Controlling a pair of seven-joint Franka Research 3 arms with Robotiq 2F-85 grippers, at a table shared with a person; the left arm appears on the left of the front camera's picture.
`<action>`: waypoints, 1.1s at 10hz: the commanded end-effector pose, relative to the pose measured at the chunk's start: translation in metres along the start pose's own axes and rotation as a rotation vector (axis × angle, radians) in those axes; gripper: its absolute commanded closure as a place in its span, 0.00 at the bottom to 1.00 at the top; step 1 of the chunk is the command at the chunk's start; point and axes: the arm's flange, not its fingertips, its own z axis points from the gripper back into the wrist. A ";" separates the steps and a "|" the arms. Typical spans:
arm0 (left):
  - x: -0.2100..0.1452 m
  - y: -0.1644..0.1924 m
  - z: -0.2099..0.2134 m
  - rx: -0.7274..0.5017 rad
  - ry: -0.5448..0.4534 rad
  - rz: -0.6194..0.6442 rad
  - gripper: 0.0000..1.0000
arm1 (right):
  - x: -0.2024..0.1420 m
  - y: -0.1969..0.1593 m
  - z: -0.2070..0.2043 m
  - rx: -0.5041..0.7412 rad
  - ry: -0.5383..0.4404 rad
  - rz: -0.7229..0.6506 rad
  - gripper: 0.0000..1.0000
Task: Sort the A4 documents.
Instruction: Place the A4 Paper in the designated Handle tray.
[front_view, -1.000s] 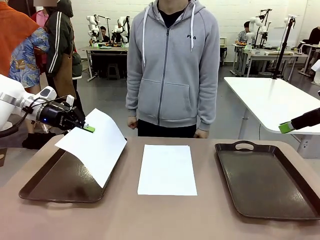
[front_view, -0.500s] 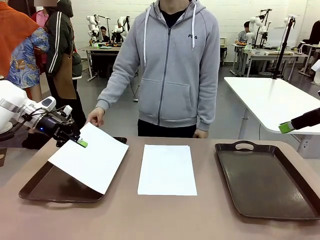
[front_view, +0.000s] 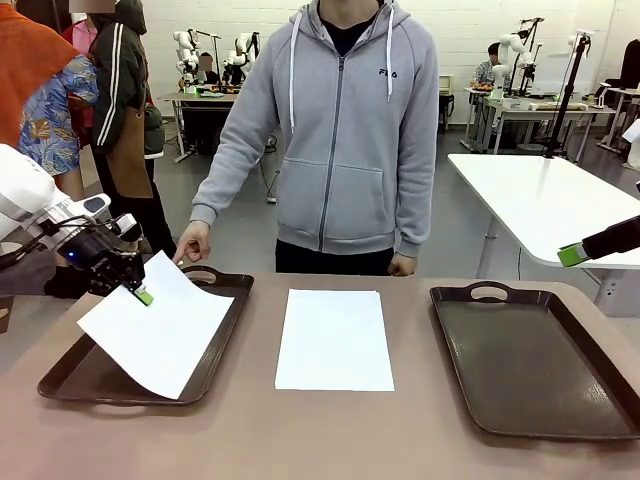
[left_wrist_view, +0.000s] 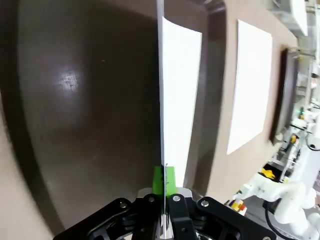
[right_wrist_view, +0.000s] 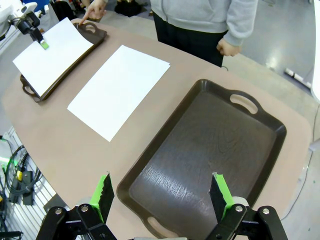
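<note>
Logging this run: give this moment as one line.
left gripper: shut on thin white paper sheet over left dark brown tray; right gripper: open above right tray; second sheet: flat between trays

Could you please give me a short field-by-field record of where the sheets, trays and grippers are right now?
Left gripper: shut on a blank white A4 paper sheet, slanted over the left dark brown handled tray
Second white sheet: flat on the table, between the trays
Right dark brown tray: on the table, right of that sheet
Right gripper: open, above the right tray
Person's hand: by the left tray's far handle
</note>
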 end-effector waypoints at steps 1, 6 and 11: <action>-0.005 -0.003 -0.010 0.065 -0.021 0.025 0.99 | 0.000 -0.001 -0.002 0.019 -0.003 -0.002 0.00; -0.002 0.012 -0.020 0.097 -0.104 0.082 0.99 | 0.000 -0.001 -0.002 0.019 -0.003 -0.002 0.00; 0.016 0.004 -0.040 0.065 -0.063 0.039 0.99 | 0.000 -0.001 -0.002 0.019 -0.003 -0.002 0.00</action>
